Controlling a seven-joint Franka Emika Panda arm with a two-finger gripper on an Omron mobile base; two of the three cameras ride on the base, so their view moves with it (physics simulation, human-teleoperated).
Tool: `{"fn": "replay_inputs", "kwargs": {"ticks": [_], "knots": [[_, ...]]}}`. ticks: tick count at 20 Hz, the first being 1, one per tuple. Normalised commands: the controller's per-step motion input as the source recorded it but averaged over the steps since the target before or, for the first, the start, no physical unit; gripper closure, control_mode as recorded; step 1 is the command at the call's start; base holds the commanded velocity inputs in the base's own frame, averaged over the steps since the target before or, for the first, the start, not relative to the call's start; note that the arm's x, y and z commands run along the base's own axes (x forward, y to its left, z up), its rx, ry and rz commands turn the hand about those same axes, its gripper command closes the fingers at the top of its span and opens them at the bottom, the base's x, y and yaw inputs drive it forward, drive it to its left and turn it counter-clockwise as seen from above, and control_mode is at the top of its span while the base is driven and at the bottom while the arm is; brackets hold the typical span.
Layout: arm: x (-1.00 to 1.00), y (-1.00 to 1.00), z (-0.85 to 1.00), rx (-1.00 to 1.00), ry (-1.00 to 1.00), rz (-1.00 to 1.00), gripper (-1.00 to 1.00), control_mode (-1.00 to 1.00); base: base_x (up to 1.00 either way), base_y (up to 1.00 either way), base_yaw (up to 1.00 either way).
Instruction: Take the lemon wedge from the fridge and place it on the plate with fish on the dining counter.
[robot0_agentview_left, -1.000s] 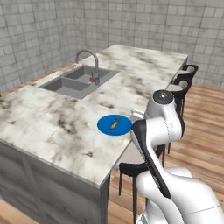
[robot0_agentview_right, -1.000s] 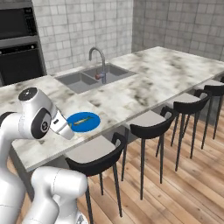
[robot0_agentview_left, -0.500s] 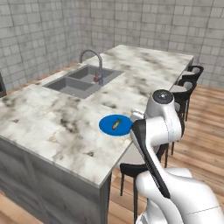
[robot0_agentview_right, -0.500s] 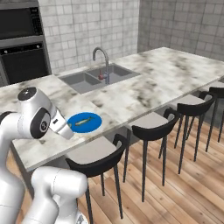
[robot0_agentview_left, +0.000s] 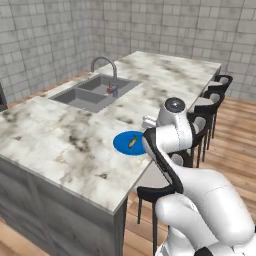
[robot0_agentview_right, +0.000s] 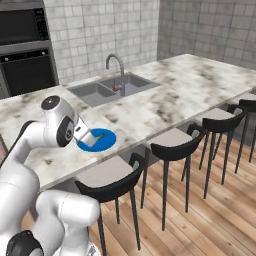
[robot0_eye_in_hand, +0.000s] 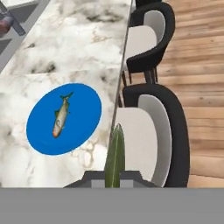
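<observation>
The lemon wedge shows as a thin yellow-green sliver pinched between my gripper, which is shut on it. In the hand view it hangs over a stool seat just off the edge of the dining counter, to the right of the blue plate. The fish lies in the middle of that plate. From the right base view my gripper sits at the near edge of the plate. The plate lies near the counter's stool side, beside my arm.
A steel sink with a curved faucet is set into the marble behind the plate. Black stools line the counter's near side over the wooden floor. A black wall oven stands at the back left.
Both base views have shifted, so the base has turned slightly to the left. The arm has moved, with the wedge held beside the plate.
</observation>
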Motion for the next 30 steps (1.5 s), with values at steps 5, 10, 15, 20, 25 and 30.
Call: {"fn": "replay_inputs", "kwargs": {"ticks": [5, 10, 15, 20, 25, 30], "knots": [[0.63, 0.01, 0.0, 0.03, 0.0, 0.05, 1.0, -1.0, 0.0, 0.0, 0.0], [0.38, 0.01, -0.07, 0.17, 0.05, 0.08, 1.0, -1.0, 0.0, 0.0, 0.0], [0.06, 0.01, -0.27, 0.06, 0.08, 0.01, 1.0, -1.0, 0.0, 0.0, 0.0], [0.14, 0.05, -0.61, 0.0, 0.14, 0.0, 1.0, -1.0, 0.0, 0.0, 0.0], [0.4, 0.03, -0.44, 0.0, 0.13, 0.0, 1.0, -1.0, 0.0, 0.0, 0.0], [0.71, 0.0, -0.06, 0.0, 0.01, 0.0, 1.0, -1.0, 0.0, 0.0, 0.0]]}}
